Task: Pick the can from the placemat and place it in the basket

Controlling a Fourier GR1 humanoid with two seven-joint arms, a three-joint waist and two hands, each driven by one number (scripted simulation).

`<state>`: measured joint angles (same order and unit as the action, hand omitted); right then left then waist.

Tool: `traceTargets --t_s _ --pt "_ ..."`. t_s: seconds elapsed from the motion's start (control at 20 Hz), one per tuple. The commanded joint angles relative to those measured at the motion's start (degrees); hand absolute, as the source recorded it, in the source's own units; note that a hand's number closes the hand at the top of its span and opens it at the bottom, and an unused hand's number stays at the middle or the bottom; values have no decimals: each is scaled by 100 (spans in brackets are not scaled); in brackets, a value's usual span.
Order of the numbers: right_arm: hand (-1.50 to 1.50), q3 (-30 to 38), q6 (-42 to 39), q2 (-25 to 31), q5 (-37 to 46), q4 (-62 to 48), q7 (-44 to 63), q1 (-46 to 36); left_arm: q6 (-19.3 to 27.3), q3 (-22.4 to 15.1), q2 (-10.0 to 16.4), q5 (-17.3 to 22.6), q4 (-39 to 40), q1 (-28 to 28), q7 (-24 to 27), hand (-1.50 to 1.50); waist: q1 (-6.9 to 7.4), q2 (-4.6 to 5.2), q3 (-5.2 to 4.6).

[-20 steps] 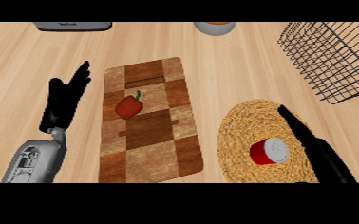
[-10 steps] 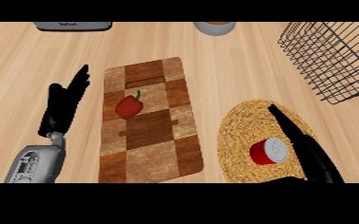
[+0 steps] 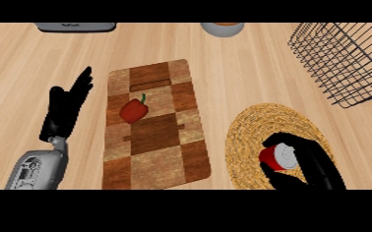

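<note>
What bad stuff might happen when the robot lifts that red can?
The right hand curls round the can and hides part of it, so the can might slip out during the lift. The basket sits away at the upper right and has wire walls. If the can is carried low, it may bump the rim. The woven placemat could also shift as the can comes up.

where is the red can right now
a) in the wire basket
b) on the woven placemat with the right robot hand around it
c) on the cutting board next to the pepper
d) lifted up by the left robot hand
b: the can sits on the round woven placemat, with the right robot hand curled round it; the basket stands apart at the upper right.
</note>
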<state>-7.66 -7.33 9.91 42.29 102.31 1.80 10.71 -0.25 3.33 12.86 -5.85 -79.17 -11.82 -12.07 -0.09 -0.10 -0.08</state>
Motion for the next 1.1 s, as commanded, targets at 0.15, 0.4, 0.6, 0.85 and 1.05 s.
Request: traceTargets --t_s 0.15,0.4,0.6,0.85,1.05 --pt "150 -278 697 -67 832 -310 -365 -40 -296 301 177 193 139 -260 -88 0 -10 11 8" --pt "150 -720 -746 608 2066 -1299 827 -1843 -104 -105 -106 -63 5 -255 -82 0 307 70 -6" --pt "150 -1040 -1120 338 2545 -2376 1060 -3143 -149 -47 -44 -22 -39 -332 -210 0 328 61 7" --pt "150 -590 -582 -148 2318 -3262 514 -4074 -120 70 -45 -38 2 -2 3 0 97 24 10" --pt "150 -261 -1324 -762 1467 -1847 1198 -3762 -113 127 -46 26 18 -208 -181 0 -2 -10 8"
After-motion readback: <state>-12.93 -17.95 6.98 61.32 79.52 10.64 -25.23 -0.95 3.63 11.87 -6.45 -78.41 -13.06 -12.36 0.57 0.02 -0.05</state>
